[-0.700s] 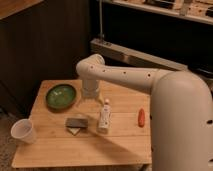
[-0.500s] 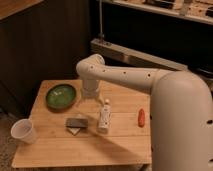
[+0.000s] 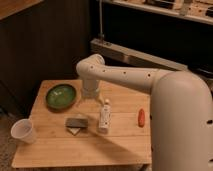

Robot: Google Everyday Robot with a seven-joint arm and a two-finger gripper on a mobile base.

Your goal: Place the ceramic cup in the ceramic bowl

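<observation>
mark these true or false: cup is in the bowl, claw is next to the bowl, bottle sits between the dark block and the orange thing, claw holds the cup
1. The cup is in the bowl: false. It stands at the table's front left corner, and the bowl holds nothing.
2. The claw is next to the bowl: true, just past its right rim.
3. The bottle sits between the dark block and the orange thing: true.
4. The claw holds the cup: false. The cup stands well apart from it.
</observation>
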